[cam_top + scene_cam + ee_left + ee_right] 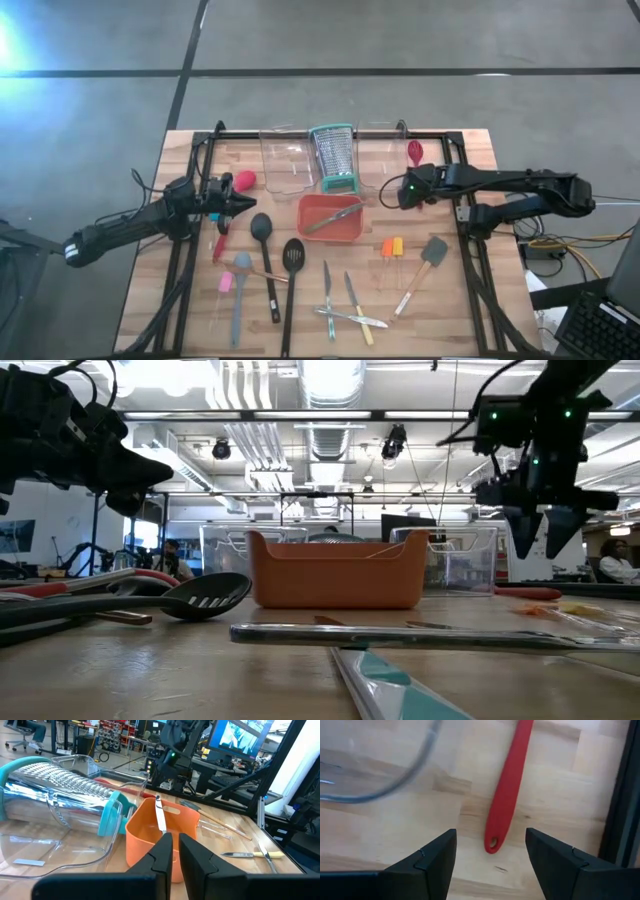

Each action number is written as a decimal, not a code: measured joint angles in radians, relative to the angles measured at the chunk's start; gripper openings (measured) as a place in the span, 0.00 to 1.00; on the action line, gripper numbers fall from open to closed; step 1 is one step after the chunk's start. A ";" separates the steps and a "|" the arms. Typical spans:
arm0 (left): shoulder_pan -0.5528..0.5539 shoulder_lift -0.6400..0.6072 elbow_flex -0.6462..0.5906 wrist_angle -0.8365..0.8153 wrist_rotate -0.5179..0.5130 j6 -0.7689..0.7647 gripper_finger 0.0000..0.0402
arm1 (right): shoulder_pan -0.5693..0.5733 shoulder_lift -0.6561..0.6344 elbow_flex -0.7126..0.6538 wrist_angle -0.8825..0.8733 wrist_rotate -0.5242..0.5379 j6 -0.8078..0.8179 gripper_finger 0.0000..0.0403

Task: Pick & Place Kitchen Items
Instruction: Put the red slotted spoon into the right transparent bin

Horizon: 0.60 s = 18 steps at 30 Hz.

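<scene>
A red spoon (414,152) lies flat on the table at the back right; in the right wrist view its handle (506,790) ends in a small hole. My right gripper (490,855) hangs open above that handle end, pointing down, a finger on each side, touching nothing. It also shows in the high view (403,192) and the low view (545,525). My left gripper (240,203) waits at the table's left, shut and empty, pointing toward the orange tray (352,232). A slim steel utensil (160,815) lies in the tray, leaning on its rim.
A clear bin (285,160) and a steel grater (335,158) with teal rims stand at the back middle. Black spoon (265,240), slotted turner (292,270), grey spatula (240,290), knives and small clear-handled tools (392,247) with orange and yellow heads lie across the near half.
</scene>
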 joint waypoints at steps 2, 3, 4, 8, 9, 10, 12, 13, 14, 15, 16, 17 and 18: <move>0.000 0.000 0.000 0.000 0.000 0.000 0.09 | -0.017 0.000 -0.030 0.032 -0.009 -0.014 0.57; 0.000 0.000 0.000 0.000 0.000 0.000 0.09 | -0.025 0.000 -0.043 0.051 -0.009 -0.023 0.56; 0.000 0.000 0.000 0.000 0.000 0.000 0.09 | -0.033 0.000 -0.056 0.074 -0.010 -0.030 0.56; 0.000 0.000 0.000 0.000 0.000 0.000 0.10 | -0.069 0.000 -0.102 0.141 -0.011 -0.057 0.56; 0.000 0.000 0.000 0.000 0.000 0.000 0.10 | -0.077 0.000 -0.110 0.150 -0.011 -0.061 0.56; 0.000 0.000 0.000 0.000 0.000 0.000 0.09 | -0.087 0.000 -0.117 0.157 -0.010 -0.065 0.56; 0.000 0.000 0.000 0.000 0.000 0.000 0.09 | -0.104 0.000 -0.137 0.178 -0.011 -0.078 0.56; 0.000 0.000 0.000 0.000 0.000 0.000 0.09 | -0.111 0.000 -0.146 0.192 -0.011 -0.081 0.56; 0.000 0.000 0.000 0.000 0.000 0.000 0.09 | -0.116 0.000 -0.156 0.213 -0.016 -0.084 0.56; 0.000 0.000 0.000 0.000 0.000 0.000 0.09 | -0.122 0.000 -0.165 0.237 -0.023 -0.087 0.56; 0.000 0.000 0.000 0.000 0.000 0.000 0.09 | -0.126 0.001 -0.177 0.261 -0.028 -0.093 0.56; 0.000 0.000 0.000 0.000 0.000 0.000 0.09 | -0.129 0.003 -0.187 0.283 -0.031 -0.097 0.56; 0.000 0.000 0.000 0.000 0.000 0.000 0.09 | -0.131 0.007 -0.195 0.301 -0.034 -0.100 0.55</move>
